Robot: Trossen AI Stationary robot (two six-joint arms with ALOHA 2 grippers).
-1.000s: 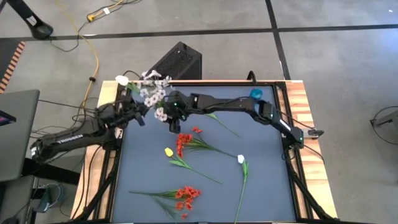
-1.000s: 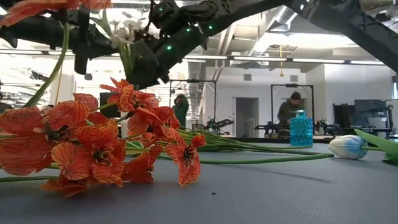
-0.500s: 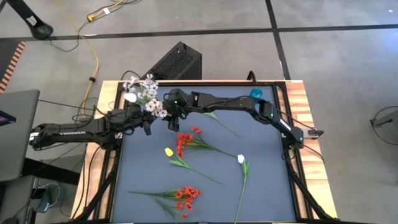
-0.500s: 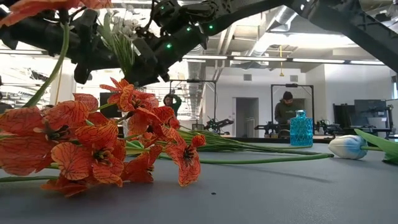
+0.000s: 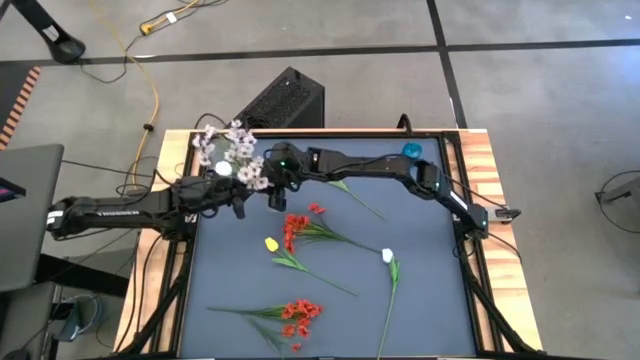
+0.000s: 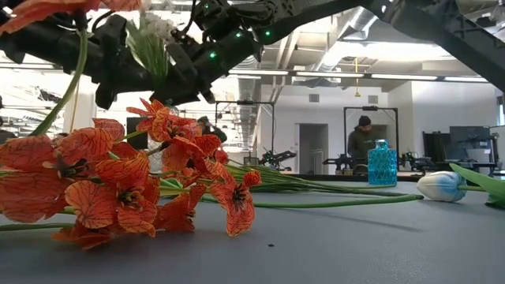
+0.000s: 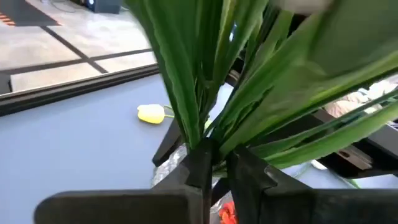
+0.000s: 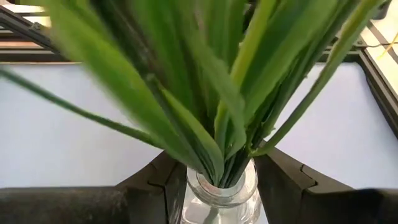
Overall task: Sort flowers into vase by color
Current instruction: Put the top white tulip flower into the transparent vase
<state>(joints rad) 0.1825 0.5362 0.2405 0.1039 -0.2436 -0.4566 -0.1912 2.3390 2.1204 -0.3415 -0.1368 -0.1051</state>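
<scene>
A bunch of flowers, pale lilac-white blooms (image 5: 230,150) and a white tulip (image 5: 222,168) on green stems (image 8: 217,124), stands with its stem ends in a clear glass vase (image 8: 221,193) above the table's far left. My right gripper (image 5: 278,192) is shut on that vase. My left gripper (image 5: 236,196) reaches in from the left and is shut on the bunch low down. On the table lie two red clusters (image 5: 294,228) (image 5: 300,314), a yellow tulip (image 5: 270,244), a white tulip (image 5: 387,256) and a bare green stem (image 5: 356,198). My left gripper pinches the bunch's green leaves and stems at their lower end (image 7: 210,144) between its two fingers, close by the vase's mouth. The fingers come nearly level from the table's left. The leaves fan out beyond the fingers. My right gripper holds the glass vase by its neck (image 8: 219,182), one finger (image 8: 166,180) on each side. It comes slanting down from the table's right. The vase is lifted clear of the table, with the stems standing in its mouth.
A small blue vase (image 5: 412,150) stands at the table's far right, also in the low view (image 6: 382,163). A black box (image 5: 285,100) sits beyond the far edge. People stand in the room behind. The near red cluster (image 6: 118,189) fills the low view's left.
My left gripper has swung toward the vase in the right gripper and sunk a little, its arm now lying more level. The bunch has turned with it: the white tulip's head has come from the far left down toward the gripper. The right gripper has kept still.
</scene>
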